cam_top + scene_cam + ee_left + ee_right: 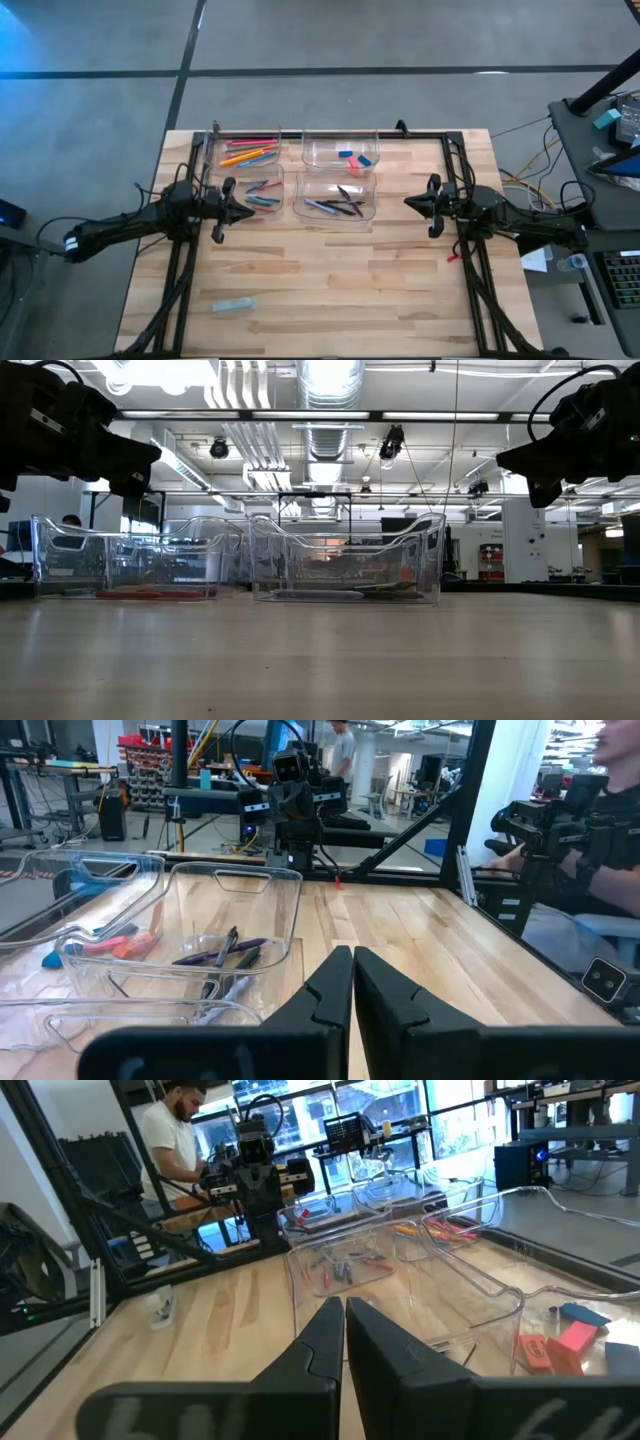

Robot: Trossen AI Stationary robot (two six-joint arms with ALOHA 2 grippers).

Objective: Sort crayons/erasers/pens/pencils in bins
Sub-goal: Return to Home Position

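Four clear bins stand in a two-by-two block at the table's far middle. The far-left bin (248, 150) holds orange, yellow and red pencils. The far-right bin (340, 150) holds blue and pink-red erasers (555, 1338). The near-left bin (255, 192) holds crayons. The near-right bin (335, 200) holds dark pens (222, 955). My left gripper (248, 211) is shut and empty, just left of the near bins and above the table. My right gripper (408, 203) is shut and empty, to the right of the pens bin, also above the table.
A small grey-blue block (233, 305) lies on the bare wood near the table's front left. A black frame rail (430, 133) runs along the far edge and down both sides. People show in the room beyond the table in the wrist views.
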